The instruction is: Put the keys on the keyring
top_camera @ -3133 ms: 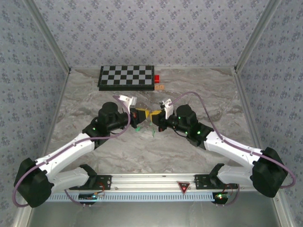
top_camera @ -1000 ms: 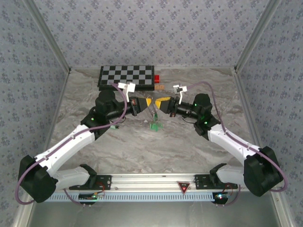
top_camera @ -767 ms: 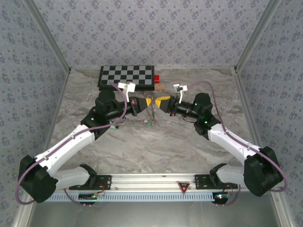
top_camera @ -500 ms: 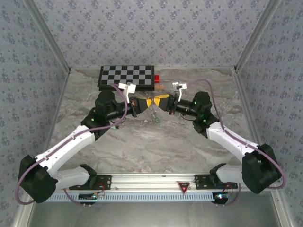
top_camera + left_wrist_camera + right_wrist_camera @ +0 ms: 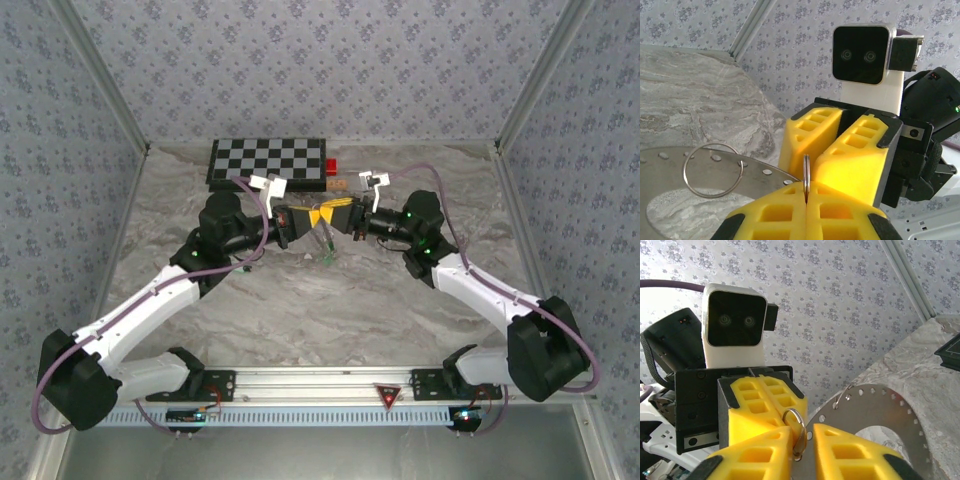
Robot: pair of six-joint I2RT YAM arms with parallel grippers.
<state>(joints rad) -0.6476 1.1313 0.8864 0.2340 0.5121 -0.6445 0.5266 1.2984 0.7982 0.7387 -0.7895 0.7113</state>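
Keyring (image 5: 867, 402) pinched between left gripper (image 5: 802, 436) fingers.

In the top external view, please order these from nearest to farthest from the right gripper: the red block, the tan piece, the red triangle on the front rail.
From the right gripper:
1. tan piece, just beyond it.
2. red block, a little farther back.
3. red triangle, far away on the near rail.

The left gripper (image 5: 806, 194) pinches a thin metal ring (image 5: 806, 170) edge-on, with the right gripper (image 5: 832, 135) directly opposite.
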